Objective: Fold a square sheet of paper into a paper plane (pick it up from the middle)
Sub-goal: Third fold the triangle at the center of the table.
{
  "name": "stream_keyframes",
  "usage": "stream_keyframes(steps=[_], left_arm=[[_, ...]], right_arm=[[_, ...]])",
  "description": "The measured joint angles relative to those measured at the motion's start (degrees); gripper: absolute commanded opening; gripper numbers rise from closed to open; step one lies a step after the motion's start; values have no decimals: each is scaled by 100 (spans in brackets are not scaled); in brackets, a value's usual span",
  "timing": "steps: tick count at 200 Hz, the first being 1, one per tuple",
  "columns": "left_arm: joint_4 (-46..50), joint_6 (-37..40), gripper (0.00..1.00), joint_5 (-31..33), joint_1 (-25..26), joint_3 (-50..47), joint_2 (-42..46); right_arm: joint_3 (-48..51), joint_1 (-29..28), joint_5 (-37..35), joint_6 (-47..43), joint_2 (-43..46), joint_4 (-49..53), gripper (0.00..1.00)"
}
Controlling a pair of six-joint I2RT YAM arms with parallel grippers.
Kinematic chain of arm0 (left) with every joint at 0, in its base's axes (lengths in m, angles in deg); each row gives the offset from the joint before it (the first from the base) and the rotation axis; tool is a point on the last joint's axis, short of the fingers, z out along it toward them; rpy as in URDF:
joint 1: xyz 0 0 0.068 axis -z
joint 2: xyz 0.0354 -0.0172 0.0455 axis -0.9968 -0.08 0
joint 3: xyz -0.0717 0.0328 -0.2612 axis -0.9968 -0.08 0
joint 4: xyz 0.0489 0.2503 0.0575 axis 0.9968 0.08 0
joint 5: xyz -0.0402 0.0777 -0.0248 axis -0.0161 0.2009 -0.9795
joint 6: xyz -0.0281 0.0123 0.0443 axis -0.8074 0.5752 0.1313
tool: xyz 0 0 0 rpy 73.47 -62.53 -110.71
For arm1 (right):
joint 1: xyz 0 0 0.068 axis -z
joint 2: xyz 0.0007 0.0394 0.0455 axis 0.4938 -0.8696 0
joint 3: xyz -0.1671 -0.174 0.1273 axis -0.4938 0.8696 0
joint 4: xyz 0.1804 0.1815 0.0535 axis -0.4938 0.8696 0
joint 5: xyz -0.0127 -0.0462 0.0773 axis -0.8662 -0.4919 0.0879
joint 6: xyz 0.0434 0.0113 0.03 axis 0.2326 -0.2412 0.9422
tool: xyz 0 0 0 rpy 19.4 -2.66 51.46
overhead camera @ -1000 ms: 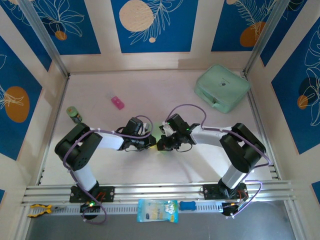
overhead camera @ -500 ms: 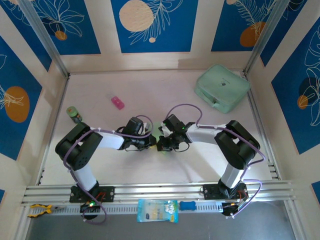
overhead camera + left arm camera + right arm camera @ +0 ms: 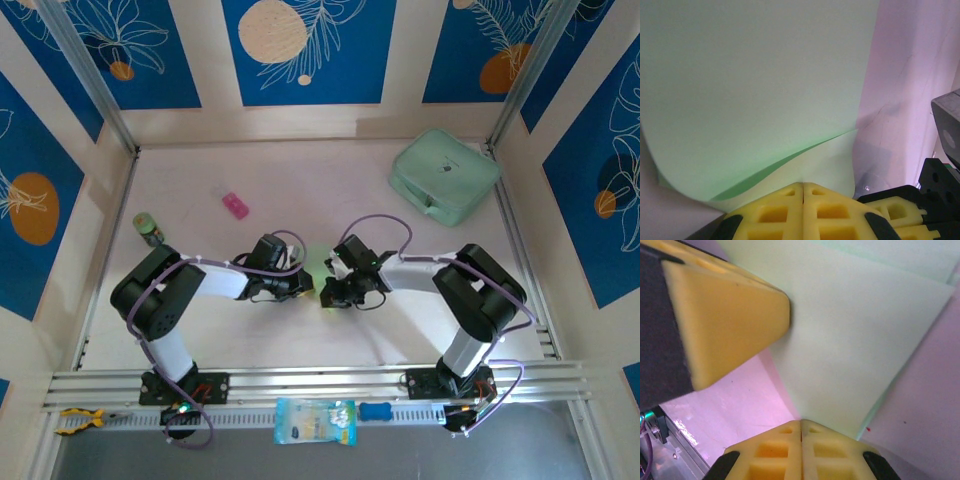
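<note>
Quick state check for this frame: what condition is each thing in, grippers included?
paper sheet: folded over, pinched from two sides
left gripper: jaws shut on the paper sheet
right gripper: jaws shut on the paper sheet
mint case: closed, lying flat
small green container: upright

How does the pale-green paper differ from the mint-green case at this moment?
The paper is a thin sheet with its layers bowed apart; the mint case is thick and rounded. The paper is pinched by the left gripper and the right gripper near the middle of the table; the mint case lies untouched at the far right corner. Both are pale green.
</note>
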Motion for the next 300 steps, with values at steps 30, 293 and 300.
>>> stream_keyframes(steps=[30,293,300], left_arm=[[0,-2,0,0,-4,0,-2],[-57,-2,0,-173,-70,4,-61],[-57,-2,0,-173,-70,4,-61]], right_arm=[[210,76,92,87,129,-140,8],[1241,479,1113,557,654,-916,9],[1231,481,1115,557,752,-879,9]])
